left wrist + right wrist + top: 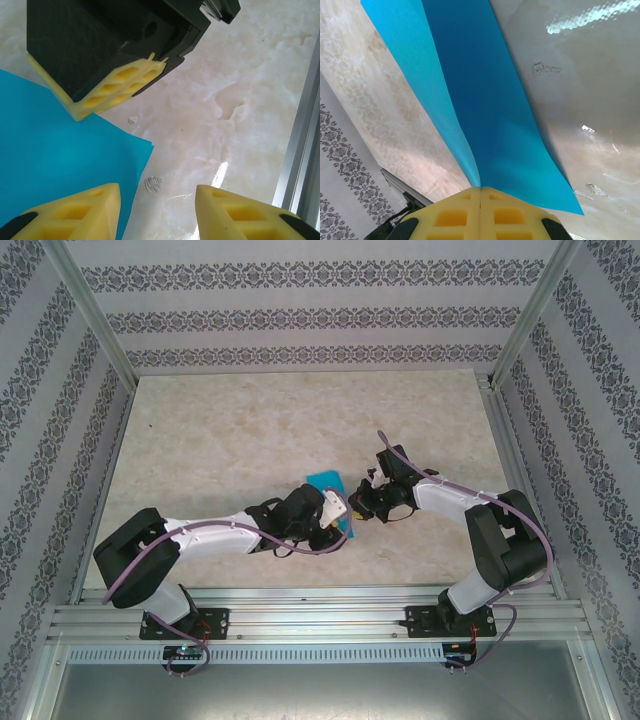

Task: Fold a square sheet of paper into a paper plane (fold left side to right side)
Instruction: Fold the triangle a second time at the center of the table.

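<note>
the square sheet of paper (pixel 325 480) lies on the pale marbled table (pixel 230 420), and both arm tips meet over it, hiding part of it from above. the right gripper (pixel 480 189) has its fingers pressed together on one edge of the sheet, pinching it so the paper lifts off the table in a long curling bend. the left gripper (pixel 157 202) is spread, with nothing clamped. one of its fingers (pixel 85 212) hangs over the sheet near a corner, and the other hangs over bare table just beside that corner. from the left wrist, the right gripper's yellow tip sits at the sheet's edge beyond that corner.
</note>
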Robot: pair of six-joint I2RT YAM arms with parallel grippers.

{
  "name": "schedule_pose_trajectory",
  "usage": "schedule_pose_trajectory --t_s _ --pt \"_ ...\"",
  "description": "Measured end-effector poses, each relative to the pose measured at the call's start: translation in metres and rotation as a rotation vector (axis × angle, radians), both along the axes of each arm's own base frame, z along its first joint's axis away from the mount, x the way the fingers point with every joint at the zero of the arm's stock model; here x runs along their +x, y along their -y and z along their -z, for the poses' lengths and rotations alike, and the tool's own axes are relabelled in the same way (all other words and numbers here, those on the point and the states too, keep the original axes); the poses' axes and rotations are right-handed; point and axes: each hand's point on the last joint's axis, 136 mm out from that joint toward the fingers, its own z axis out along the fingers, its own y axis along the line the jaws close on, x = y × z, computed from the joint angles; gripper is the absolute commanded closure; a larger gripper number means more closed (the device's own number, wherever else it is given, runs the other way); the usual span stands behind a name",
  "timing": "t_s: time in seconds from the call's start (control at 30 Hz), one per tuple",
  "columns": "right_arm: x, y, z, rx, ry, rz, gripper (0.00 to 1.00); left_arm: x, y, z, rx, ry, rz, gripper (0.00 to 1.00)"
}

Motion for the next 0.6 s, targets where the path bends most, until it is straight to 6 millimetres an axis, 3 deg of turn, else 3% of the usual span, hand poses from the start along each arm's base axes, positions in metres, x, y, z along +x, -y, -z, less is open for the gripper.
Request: schedule_pose_trajectory --t_s 0.4,0.6 --pt "0.000 0.000 0.000 0.000 -0.003 0.003 1.00 0.009 0.014 0.005 0.072 0.097 -0.039 0.47" --pt "0.000 0.000 0.000 0.000 -0.003 0.003 1.00 0.013 0.013 0.009 0.103 0.125 -0.064 0.62"
